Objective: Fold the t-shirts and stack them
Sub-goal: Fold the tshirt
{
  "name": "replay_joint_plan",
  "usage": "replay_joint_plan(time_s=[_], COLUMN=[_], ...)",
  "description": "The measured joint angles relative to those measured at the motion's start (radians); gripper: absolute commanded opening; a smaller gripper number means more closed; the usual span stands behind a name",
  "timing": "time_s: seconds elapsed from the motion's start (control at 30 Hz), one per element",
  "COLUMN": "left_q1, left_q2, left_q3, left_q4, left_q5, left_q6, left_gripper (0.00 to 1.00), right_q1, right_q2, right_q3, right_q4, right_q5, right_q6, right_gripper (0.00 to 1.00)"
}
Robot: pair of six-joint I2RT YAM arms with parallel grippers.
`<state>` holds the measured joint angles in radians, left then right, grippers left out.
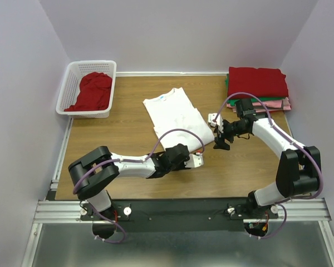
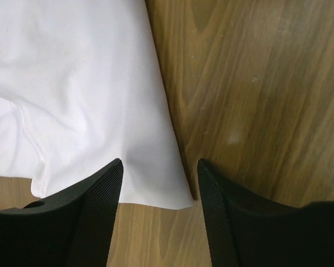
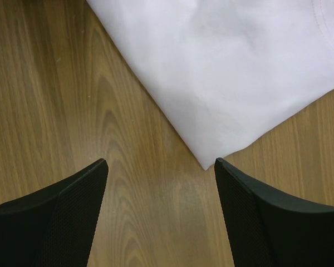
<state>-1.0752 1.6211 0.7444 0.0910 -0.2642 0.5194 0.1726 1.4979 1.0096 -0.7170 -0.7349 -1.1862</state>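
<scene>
The left gripper (image 2: 160,167) hangs jaws apart astride a hem corner of the white t-shirt (image 2: 72,83), the right gripper (image 3: 161,164), jaws wide too, just off another corner over the table (image 3: 44,83).

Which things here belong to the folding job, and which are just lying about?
Job: white t-shirt; crumpled red t-shirt; folded stack, red on top.
Lying about: white lattice basket holding the red one; wooden table.
</scene>
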Motion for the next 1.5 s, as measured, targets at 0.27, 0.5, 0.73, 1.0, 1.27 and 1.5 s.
replay_joint_plan(time_s=[0.27,0.5,0.73,1.0,1.27,1.5], left_q1=[0.015,0.016,0.022,0.024,0.026,0.026], left_q2=[0.035,0.040,0.040,0.016,0.008,0.005], left_q3=[0.016,0.016,0.010,-0.010,-0.016,-0.019], left_q4=[0.013,-0.005,-0.027,-0.031,-0.031,-0.031], left_q5=[-0.046,-0.047,-0.038,-0.017,-0.004,0.005], left_q6=[-0.019,-0.020,-0.027,-0.026,-0.025,-0.021], left_gripper=[0.49,0.21,0.09,0.09,0.08,0.07], right_q1=[0.000,0.003,0.084,0.119,0.134,0.148], right_q2=[0.022,0.077,0.180,0.257,0.261,0.279], right_q3=[-0.001,-0.003,0.010,0.042,0.051,0.063], right_q4=[0.000,0.000,0.020,0.096,0.134,0.150], right_q5=[0.025,0.047,0.098,0.140,0.161,0.182], right_q6=[-0.066,-0.208,-0.273,-0.248,-0.228,-0.217], right_gripper=[0.85,0.84,0.79,0.73,0.72,0.53])
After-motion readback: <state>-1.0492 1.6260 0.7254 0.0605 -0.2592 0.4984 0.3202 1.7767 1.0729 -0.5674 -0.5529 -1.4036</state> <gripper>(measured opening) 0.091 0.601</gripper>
